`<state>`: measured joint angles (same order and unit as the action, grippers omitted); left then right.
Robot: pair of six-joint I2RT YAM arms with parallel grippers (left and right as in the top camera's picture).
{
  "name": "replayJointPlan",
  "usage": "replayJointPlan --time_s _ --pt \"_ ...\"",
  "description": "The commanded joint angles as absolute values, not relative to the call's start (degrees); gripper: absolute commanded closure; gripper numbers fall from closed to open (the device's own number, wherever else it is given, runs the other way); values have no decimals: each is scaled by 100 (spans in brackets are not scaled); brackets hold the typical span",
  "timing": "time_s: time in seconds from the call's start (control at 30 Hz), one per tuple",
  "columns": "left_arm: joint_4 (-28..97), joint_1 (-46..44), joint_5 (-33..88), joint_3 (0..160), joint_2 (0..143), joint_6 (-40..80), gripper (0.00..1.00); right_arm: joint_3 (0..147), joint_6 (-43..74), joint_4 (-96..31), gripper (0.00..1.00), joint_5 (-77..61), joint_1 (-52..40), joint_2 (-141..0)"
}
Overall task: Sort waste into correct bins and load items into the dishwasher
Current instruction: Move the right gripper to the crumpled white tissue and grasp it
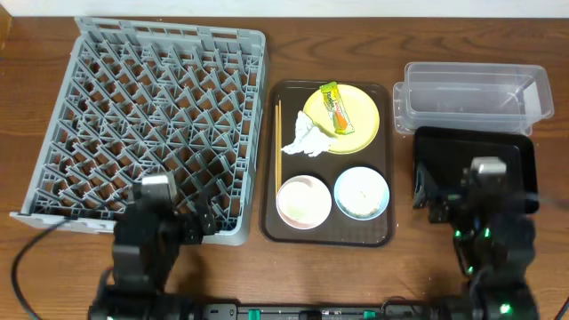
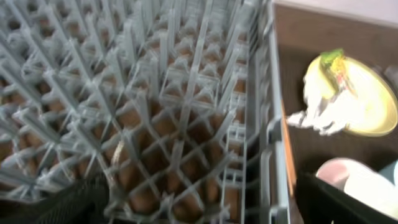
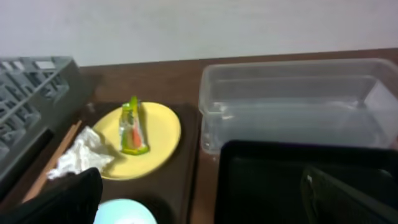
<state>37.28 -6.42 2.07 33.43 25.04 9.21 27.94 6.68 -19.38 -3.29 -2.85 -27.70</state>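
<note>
The yellow plate point(image 1: 341, 117) lies on the brown tray with the snack wrapper point(image 1: 335, 107) on it and the crumpled white tissue point(image 1: 305, 139) at its left edge. The chopsticks point(image 1: 277, 140) lie along the tray's left side. The pink bowl point(image 1: 303, 200) and the light blue bowl point(image 1: 362, 192) sit at the tray's front. The grey dish rack point(image 1: 151, 124) is at the left. The clear tub point(image 1: 476, 96) and black tray point(image 1: 516, 147) are at the right. My left gripper point(image 2: 199, 205) is open over the rack's front right corner. My right gripper point(image 3: 205, 199) is open over the black tray's front left. The cup is out of view.
The flat brown serving tray point(image 1: 269, 169) stands between the rack and the bins. The plate point(image 3: 143, 138), wrapper point(image 3: 132, 129) and tissue point(image 3: 79, 152) also show in the right wrist view. The tissue point(image 2: 326, 112) shows in the left wrist view too.
</note>
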Motion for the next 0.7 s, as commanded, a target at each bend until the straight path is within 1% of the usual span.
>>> replayJointPlan --time_s 0.0,0.07,0.13,0.2,0.27,0.33,0.4,0.43,0.47,0.53,0.57,0.63,0.67 --pt "4381 -617 84 4254 3321 967 4 4053 504 -2652 1 -751 -266 -3903" --pt "4746 -617 89 4589 3686 972 4 4565 362 -3039 1 -1114 -266 -4431" --pt "5054 -617 86 4836 3979 969 4 5212 -235 -3732 1 -1669 -266 -5059" --pt "5358 -617 86 5022 4246 969 4 6090 -679 -4772 1 -1737 -266 -5896" --pt "5461 -617 89 5043 4410 972 4 6735 -711 -5260 1 -1798 -266 -6543" --pt "5505 -617 84 5043 4451 972 4 6991 -668 -5190 1 -2224 -266 -6882" --pt "5500 -617 86 5043 4451 974 4 7039 -668 -4718 1 -2744 -266 -7091" --pt "5483 -617 84 5043 4447 974 4 7039 -659 -4241 2 -2926 -301 -7249" --pt "5483 -617 86 5043 4447 974 4 7039 -491 -3830 10 -2821 -429 -7411" --pt "5483 -617 86 5043 4447 974 4 7039 -58 -3323 16 -2628 -790 -7675" --pt "5483 -617 86 5043 4447 974 4 7039 -43 -3138 17 -2512 -1052 -7830" --pt "5481 -617 84 5043 4447 972 4 7039 -45 -2891 19 -1734 -1708 -8272" --pt "5481 -617 84 5043 4449 972 4 7039 -45 -2856 19 -1564 -1868 -8401"
